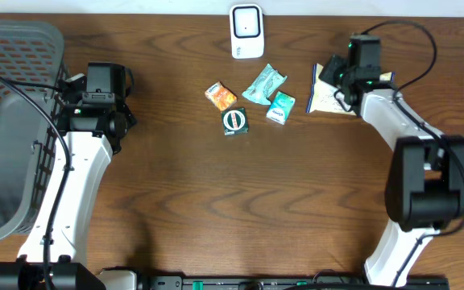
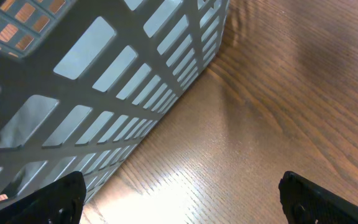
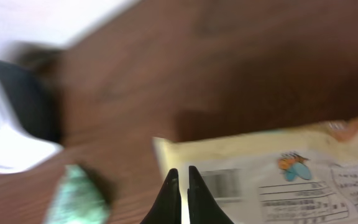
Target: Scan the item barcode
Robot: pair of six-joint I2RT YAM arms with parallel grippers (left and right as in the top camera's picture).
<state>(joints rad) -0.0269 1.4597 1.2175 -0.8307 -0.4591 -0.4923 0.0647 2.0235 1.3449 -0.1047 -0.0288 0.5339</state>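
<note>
A cream snack packet (image 1: 326, 98) with a printed barcode (image 3: 221, 183) lies at the back right of the table. My right gripper (image 1: 339, 80) is shut on nothing, and its black fingertips (image 3: 180, 180) are above the packet near its left edge. The white scanner (image 1: 246, 31) stands at the back centre, and its blurred shape (image 3: 8, 127) shows left of the packet in the right wrist view. My left gripper (image 2: 185, 208) hangs open over bare wood beside the basket, holding nothing.
A grey slatted basket (image 1: 6, 121) fills the left edge of the table, close to my left arm. Between scanner and packet lie an orange packet (image 1: 221, 96), a teal packet (image 1: 263, 84), a small teal-and-white packet (image 1: 280, 107) and a dark round-labelled item (image 1: 234, 122).
</note>
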